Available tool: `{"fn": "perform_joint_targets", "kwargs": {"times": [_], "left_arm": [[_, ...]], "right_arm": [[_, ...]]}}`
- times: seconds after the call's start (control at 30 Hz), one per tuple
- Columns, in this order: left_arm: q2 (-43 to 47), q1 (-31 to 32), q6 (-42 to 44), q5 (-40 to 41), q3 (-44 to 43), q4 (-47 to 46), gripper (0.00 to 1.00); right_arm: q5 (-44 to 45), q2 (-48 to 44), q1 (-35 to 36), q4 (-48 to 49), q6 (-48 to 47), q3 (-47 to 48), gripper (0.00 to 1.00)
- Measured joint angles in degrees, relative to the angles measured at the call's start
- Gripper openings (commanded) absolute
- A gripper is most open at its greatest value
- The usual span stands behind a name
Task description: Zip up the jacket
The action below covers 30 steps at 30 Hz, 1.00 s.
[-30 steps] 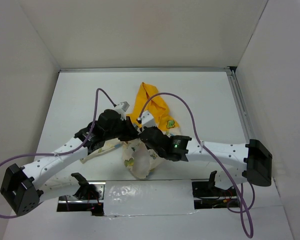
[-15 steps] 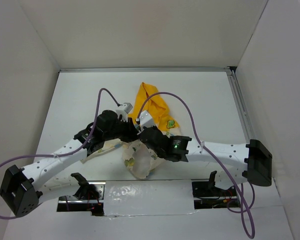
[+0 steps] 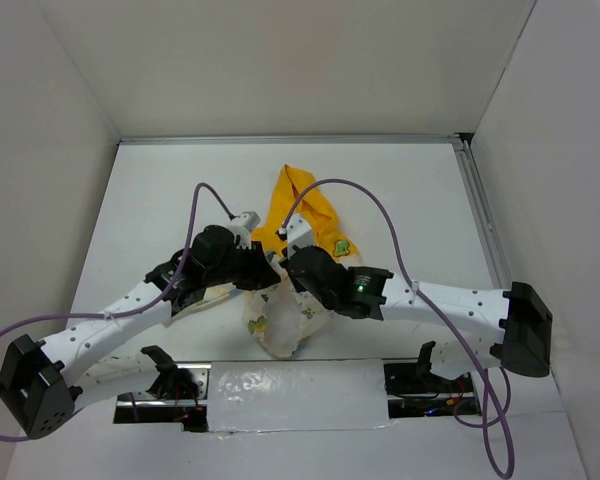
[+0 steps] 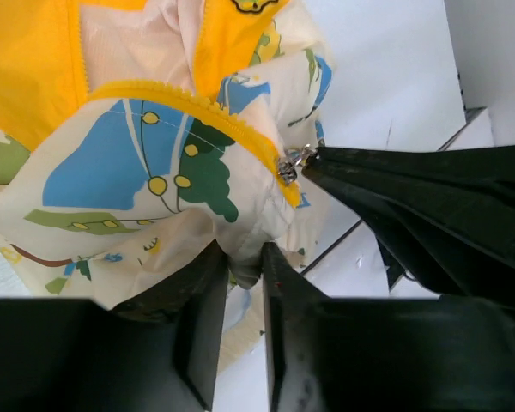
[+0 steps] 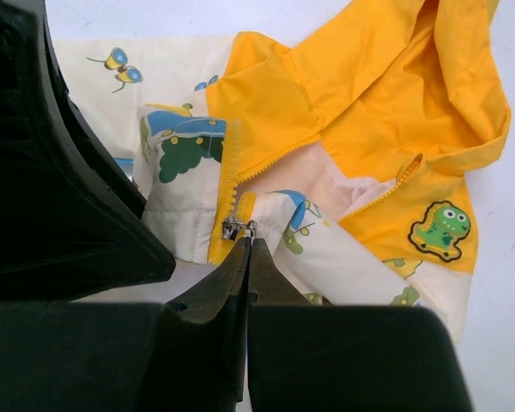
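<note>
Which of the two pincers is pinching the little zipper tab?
The right pincer: its shut tips pinch the zipper tab on the jacket. The left pincer only has cream fabric between its fingers.

- Top view: left arm [image 3: 212, 262] and right arm [image 3: 332, 283] cover the middle of the jacket [image 3: 276, 332]. The zipper and both sets of fingertips are hidden under them.
- Left wrist view: jacket cut off at top and left edges. Fabric fold sits in the left gripper [image 4: 243, 259] gap, pinched or loose unclear.
- Right wrist view: right gripper [image 5: 247, 243] tips meet at the zipper pull [image 5: 232, 228], too small to tell if clamped. Blurred black shape [image 5: 56, 180] hides the jacket's left part.
</note>
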<state>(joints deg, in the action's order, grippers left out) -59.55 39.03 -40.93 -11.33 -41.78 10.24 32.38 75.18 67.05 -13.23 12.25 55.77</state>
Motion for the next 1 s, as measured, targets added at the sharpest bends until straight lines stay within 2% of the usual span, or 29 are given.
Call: {"fn": "perform_joint_targets", "kwargs": {"times": [0.1, 0.13, 0.2, 0.33, 0.37, 0.4, 0.43, 0.73, 0.83, 0.87, 1.0], "left_arm": [[-0.2, 0.2, 0.2, 0.4, -0.4, 1.5, 0.32], [-0.2, 0.2, 0.2, 0.3, -0.6, 1.8, 0.36], [-0.2, 0.2, 0.2, 0.3, -0.8, 2.1, 0.54], [-0.2, 0.2, -1.3, 0.6, -1.1, 4.5, 0.73], [-0.1, 0.2, -2.0, 0.6, -1.1, 5.0, 0.8], [0.2, 0.2, -2.6, 0.6, -1.1, 5.5, 0.96], [0.7, 0.2, -2.9, 0.5, -1.0, 5.9, 0.99], [8.2, 0.2, -10.9, -1.0, 2.2, 1.5, 0.98], [8.0, 0.2, -14.7, -0.8, 3.6, -0.2, 0.88], [7.9, 0.2, -15.9, -0.7, 3.9, -0.5, 0.8], [8.1, 0.2, -21.1, 0.8, 5.7, -2.6, 0.61]], "right_arm": [[-0.9, -0.5, -0.3, 0.0, 0.9, 0.0, 0.0], [-1.3, -0.5, -0.3, 0.0, 1.0, 0.0, 0.0], [-1.7, -0.5, -0.3, 0.0, 1.1, 0.0, 0.0], [-2.1, 0.0, -0.3, -0.6, 2.3, 1.3, 0.0], [-2.3, 0.3, -0.4, -0.8, 2.8, 2.0, 0.0], [-2.6, 0.6, -0.5, -1.0, 3.2, 2.4, 0.0], [-3.0, 0.8, -0.5, -1.1, 3.7, 2.7, 0.0], [-8.0, 0.9, -1.4, -1.3, 7.3, 2.8, 0.0], [-10.2, 0.4, -1.6, -0.3, 8.3, 1.9, 0.0], [-11.2, -0.1, -1.8, 0.1, 8.9, 1.4, 0.0], [-14.9, -2.4, -2.8, 1.7, 10.6, -1.1, 0.0]]}}
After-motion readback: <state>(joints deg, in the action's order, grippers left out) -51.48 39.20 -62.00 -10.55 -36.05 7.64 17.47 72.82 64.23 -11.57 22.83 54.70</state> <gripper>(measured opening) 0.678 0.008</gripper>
